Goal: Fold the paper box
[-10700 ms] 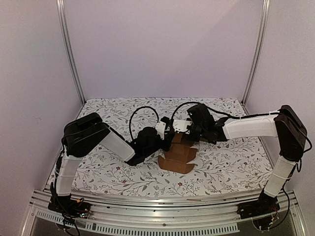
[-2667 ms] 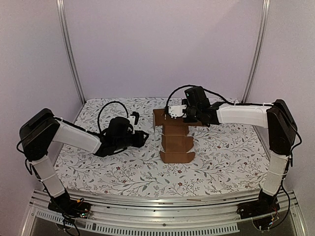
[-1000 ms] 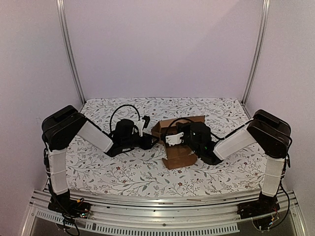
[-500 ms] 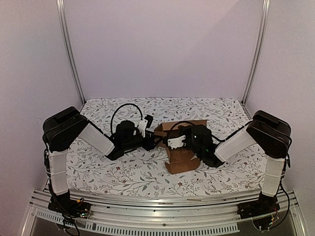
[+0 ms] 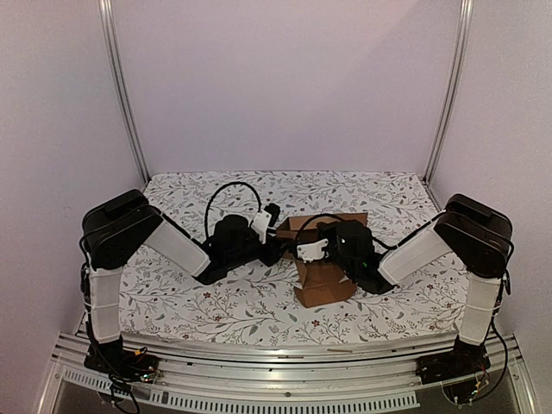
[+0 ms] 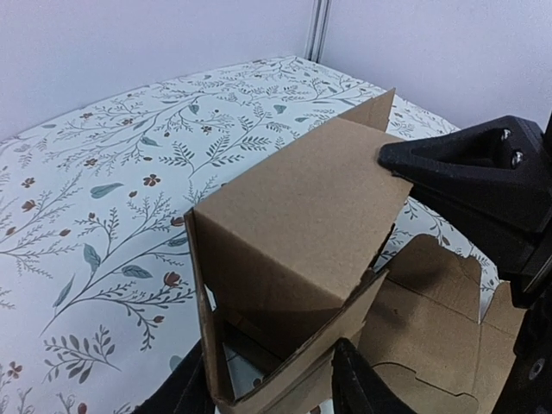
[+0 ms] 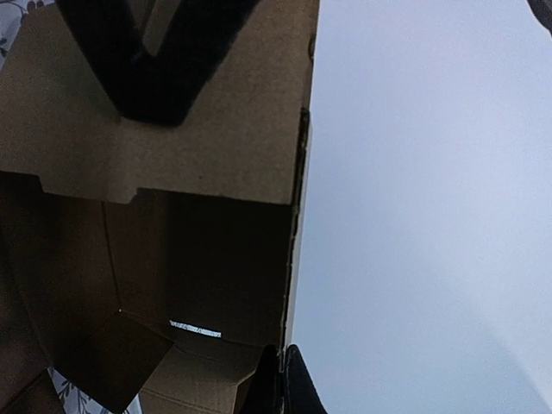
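The paper box is plain brown cardboard, partly folded, lying mid-table with flaps spread toward the front. In the left wrist view its cube-like part stands with the open end toward me. My left gripper is at the box's left end. Its jaws are open, and its fingers straddle the box's near corner and a slanting flap. My right gripper is shut on a thin wall edge of the box, its fingers pinched together. It also shows in the left wrist view, at the box's right side.
A floral cloth covers the table. Metal frame posts stand at the back corners, with plain walls behind. A slotted metal rail runs along the front edge. The black cables of both arms loop above the grippers.
The right gripper has pulled the box from a tall upright strip down and nearer, folding it lower. The left gripper has moved right, up to the box's left end.
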You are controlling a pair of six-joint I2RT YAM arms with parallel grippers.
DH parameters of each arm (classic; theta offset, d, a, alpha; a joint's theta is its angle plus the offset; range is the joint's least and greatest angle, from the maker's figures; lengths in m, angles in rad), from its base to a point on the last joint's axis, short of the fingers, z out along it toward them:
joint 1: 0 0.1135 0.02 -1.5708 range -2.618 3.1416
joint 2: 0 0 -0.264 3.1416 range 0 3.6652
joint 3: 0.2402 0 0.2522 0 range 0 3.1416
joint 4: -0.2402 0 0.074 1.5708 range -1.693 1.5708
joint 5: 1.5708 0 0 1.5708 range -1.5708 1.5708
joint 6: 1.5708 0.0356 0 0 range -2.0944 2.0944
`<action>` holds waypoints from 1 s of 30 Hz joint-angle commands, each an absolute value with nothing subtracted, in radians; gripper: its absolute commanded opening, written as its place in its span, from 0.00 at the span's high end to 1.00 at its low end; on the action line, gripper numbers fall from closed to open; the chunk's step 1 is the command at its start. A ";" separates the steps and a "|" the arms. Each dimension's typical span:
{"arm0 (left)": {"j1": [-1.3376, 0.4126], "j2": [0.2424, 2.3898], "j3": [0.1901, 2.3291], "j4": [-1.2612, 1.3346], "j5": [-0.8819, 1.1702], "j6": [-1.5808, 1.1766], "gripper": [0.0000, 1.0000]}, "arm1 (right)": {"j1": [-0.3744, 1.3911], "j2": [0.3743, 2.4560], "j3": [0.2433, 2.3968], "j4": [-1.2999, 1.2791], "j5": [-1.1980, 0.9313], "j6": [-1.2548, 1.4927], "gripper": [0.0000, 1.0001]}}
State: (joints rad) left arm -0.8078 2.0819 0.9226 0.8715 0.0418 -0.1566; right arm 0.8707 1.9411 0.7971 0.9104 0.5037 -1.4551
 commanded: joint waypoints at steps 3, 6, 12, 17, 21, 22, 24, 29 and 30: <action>-0.810 2.075 0.858 0.936 0.049 -0.148 0.56 | 0.885 1.921 0.775 0.845 0.472 -1.438 1.00; -0.774 2.060 0.812 0.990 0.120 -0.195 0.55 | 0.885 1.916 0.775 0.843 0.473 -1.439 1.00; -0.725 2.037 0.775 0.963 0.175 -0.252 0.50 | 0.884 1.902 0.767 0.836 0.467 -1.443 1.00; -0.702 2.002 0.755 0.915 0.238 -0.211 0.49 | 0.884 1.889 0.750 0.838 0.447 -1.456 1.00; -0.673 1.944 0.723 0.870 0.270 -0.178 0.50 | 0.884 1.888 0.752 0.837 0.446 -1.462 1.00; -0.664 1.931 0.713 0.866 0.274 -0.171 0.49 | 0.885 1.886 0.752 0.838 0.446 -1.462 1.00; -0.651 1.916 0.715 0.821 0.276 -0.153 0.49 | 0.884 1.882 0.752 0.836 0.442 -1.460 1.00; -0.645 1.966 0.843 0.633 0.365 -0.082 0.47 | 0.883 1.881 0.755 0.836 0.438 -1.460 1.00; -0.647 1.980 0.863 0.615 0.379 -0.071 0.47 | 0.885 1.881 0.755 0.836 0.439 -1.461 1.00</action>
